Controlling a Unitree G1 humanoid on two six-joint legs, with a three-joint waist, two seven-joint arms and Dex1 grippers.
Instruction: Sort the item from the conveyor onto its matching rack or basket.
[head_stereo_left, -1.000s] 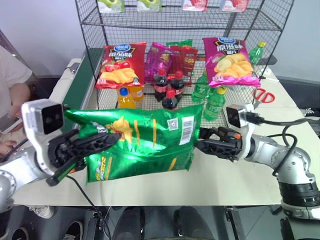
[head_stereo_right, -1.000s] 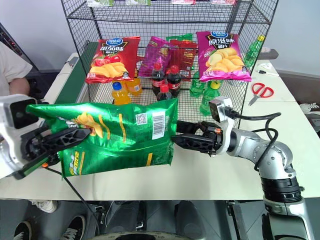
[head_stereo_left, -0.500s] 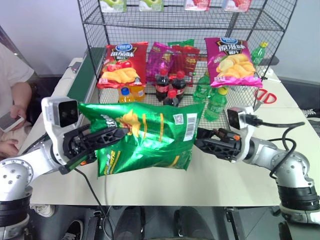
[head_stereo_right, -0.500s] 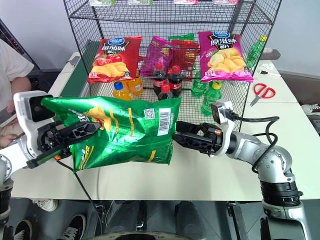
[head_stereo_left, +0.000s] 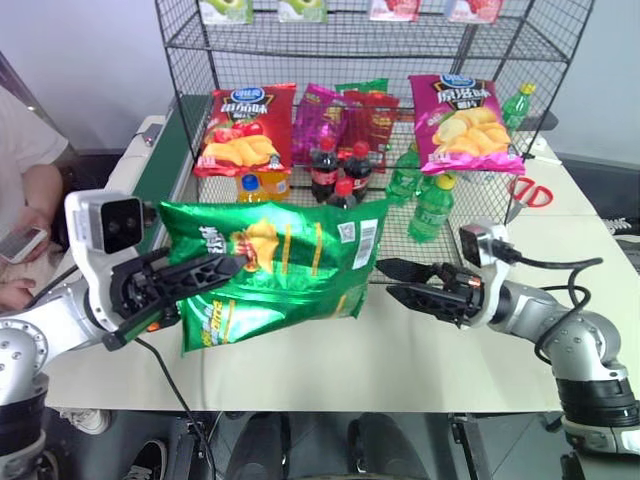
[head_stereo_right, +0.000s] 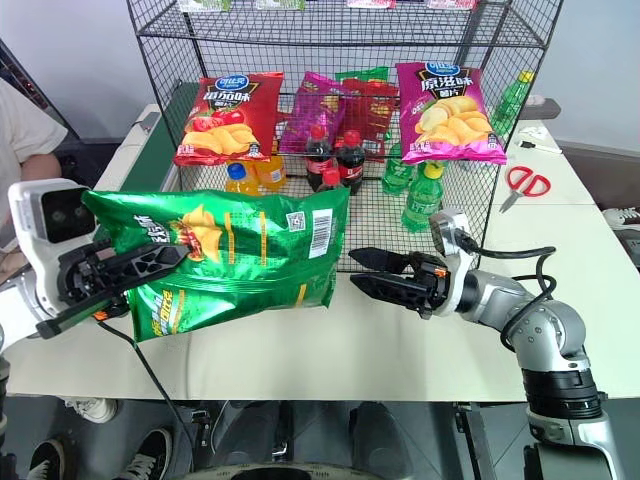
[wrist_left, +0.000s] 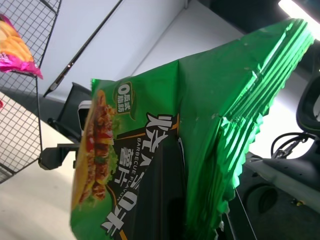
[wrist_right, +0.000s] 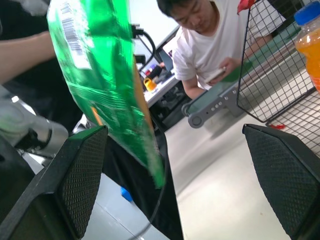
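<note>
The item, a large shiny green crisp bag (head_stereo_left: 285, 265) with a white barcode, hangs above the white table in front of the black wire rack (head_stereo_left: 370, 40). My left gripper (head_stereo_left: 222, 268) is shut on its left end. In the left wrist view a black finger lies across the front of the bag (wrist_left: 210, 125). My right gripper (head_stereo_left: 388, 279) stands open just right of the bag's right edge, a small gap apart and well above the table. Its two fingers (wrist_right: 75, 175) are spread wide, with the bag (wrist_right: 100, 75) beyond them. The conveyor (head_stereo_left: 165, 150) runs along the rack's left side.
On the rack's lower tier lean a red crisp bag (head_stereo_left: 245, 125), purple bags (head_stereo_left: 320, 120), a pink bag (head_stereo_left: 465, 120), cola bottles (head_stereo_left: 340, 175) and green bottles (head_stereo_left: 430, 205). Red scissors (head_stereo_left: 528, 190) lie at the right. A person (head_stereo_left: 25, 190) holding a phone sits left of the conveyor.
The bag's right edge, earlier level with my right gripper's fingertips, now stands a little left of them. My right gripper has sunk slightly toward the table. My left gripper still holds the bag.
</note>
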